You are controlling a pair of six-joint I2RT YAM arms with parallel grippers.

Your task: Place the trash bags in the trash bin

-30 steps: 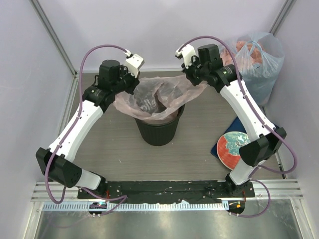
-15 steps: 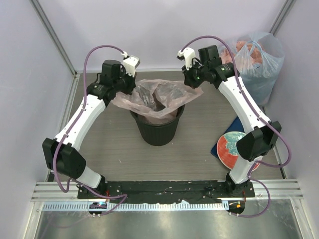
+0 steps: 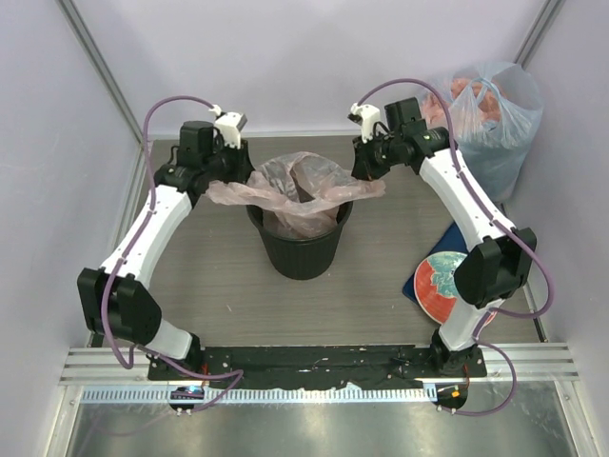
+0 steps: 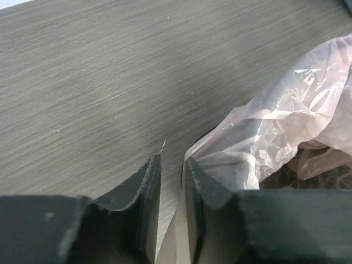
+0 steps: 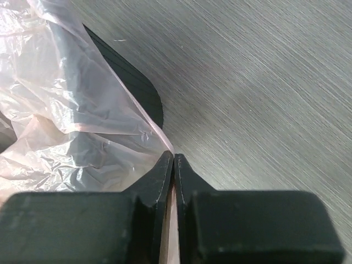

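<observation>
Both grippers have come down lower than a second ago, lowering the film over the bin. On the left gripper point(image 4: 171, 162) the jaws now stand slightly parted, with a strip of the trash bag point(image 4: 275, 126) lying loose in the narrow gap. The right gripper point(image 5: 174, 157) pinches the bag's opposite edge, fingers pressed tight on it. Between them the pale pink bag stretches across the mouth of the trash bin point(image 3: 300, 252), sagging inside and overhanging the rim. The bin stands upright in the middle of the table point(image 3: 209, 276). A bulging bluish bag point(image 3: 490, 124) sits in the far right corner.
</observation>
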